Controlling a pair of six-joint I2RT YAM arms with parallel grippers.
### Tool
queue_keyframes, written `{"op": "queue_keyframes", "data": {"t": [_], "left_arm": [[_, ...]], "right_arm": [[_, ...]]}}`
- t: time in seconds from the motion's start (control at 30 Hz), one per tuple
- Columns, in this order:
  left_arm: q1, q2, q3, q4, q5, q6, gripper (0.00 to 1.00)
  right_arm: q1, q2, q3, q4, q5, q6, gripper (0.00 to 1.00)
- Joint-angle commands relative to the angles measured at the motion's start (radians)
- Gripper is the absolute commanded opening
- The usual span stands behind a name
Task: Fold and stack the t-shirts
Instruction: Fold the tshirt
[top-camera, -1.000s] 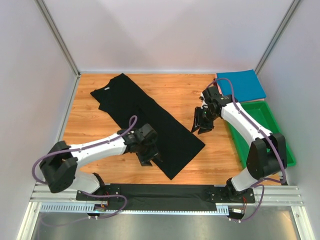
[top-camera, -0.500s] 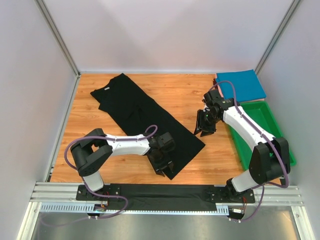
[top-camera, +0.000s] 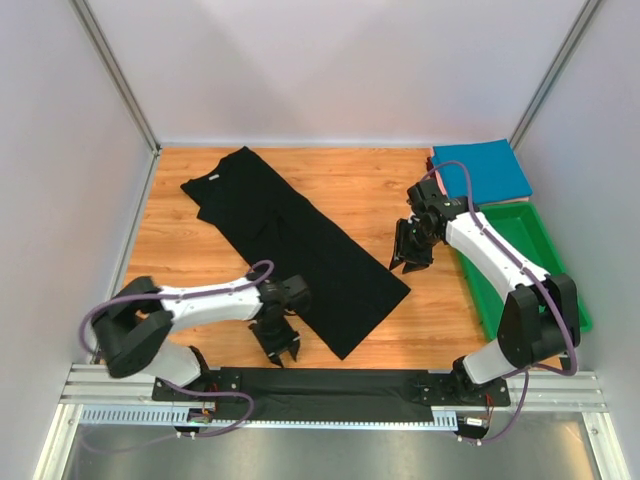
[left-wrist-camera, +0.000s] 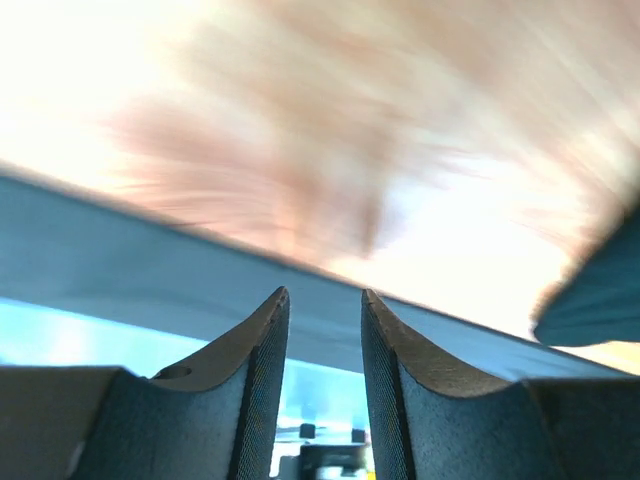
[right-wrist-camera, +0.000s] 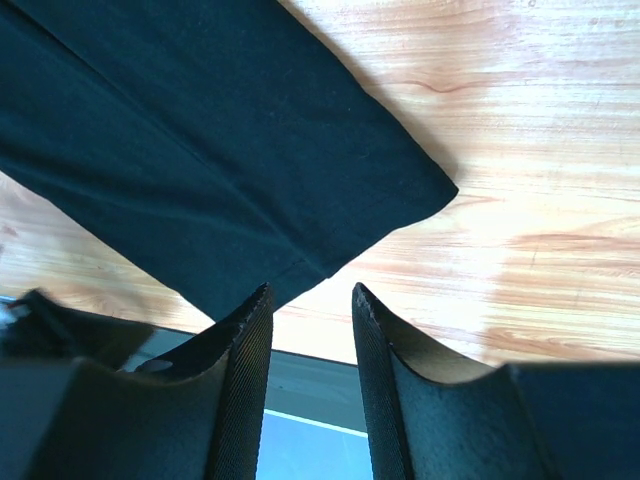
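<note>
1. Top external: black tee (top-camera: 300, 250) lies as a long diagonal strip across the table (top-camera: 360, 190); teal tee (top-camera: 482, 170) sits folded, far-right corner.
2. L claw (top-camera: 283, 347) part-open, empty, just off the strip's near hem; shut there & you pinch air or one layer.
3. R claw (top-camera: 408, 260) part-open, empty, near the hem's right corner; uneven lifts w/ L skew your fold.

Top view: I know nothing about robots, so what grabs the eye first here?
A long black t-shirt, folded into a strip, lies diagonally across the wooden table. The left gripper hangs beside its near end, and the right gripper is by its right corner. At the far right, a folded teal-blue shirt sits behind a green tray.
</note>
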Motion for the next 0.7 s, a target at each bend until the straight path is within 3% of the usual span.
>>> {"op": "queue_keyframes", "data": {"t": [0.0, 0.07, 0.2, 0.33, 0.47, 0.67], "left_arm": [[0.051, -0.185, -0.063, -0.155, -0.069, -0.052, 0.42], [0.054, -0.314, -0.057, -0.13, -0.127, -0.045, 0.46], [0.051, -0.418, -0.057, 0.164, -0.184, 0.005, 0.58], [0.049, -0.305, 0.024, 0.179, -0.117, 0.009, 0.58], [0.037, -0.076, 0.177, 0.151, -0.06, 0.067, 0.57], [-0.001, 0.135, 0.402, -0.054, -0.061, 0.112, 0.56]], "right_arm": [[-0.003, 0.024, 0.008, 0.013, 0.002, -0.005, 0.39], [-0.004, 0.044, 0.005, 0.019, 0.01, -0.019, 0.4], [-0.001, 0.1, 0.049, 0.022, -0.018, -0.028, 0.4], [-0.003, 0.096, 0.064, 0.02, -0.029, -0.013, 0.4], [-0.003, 0.075, 0.061, 0.009, -0.009, -0.008, 0.39], [-0.003, 0.053, 0.051, -0.001, -0.001, -0.005, 0.38]]}}
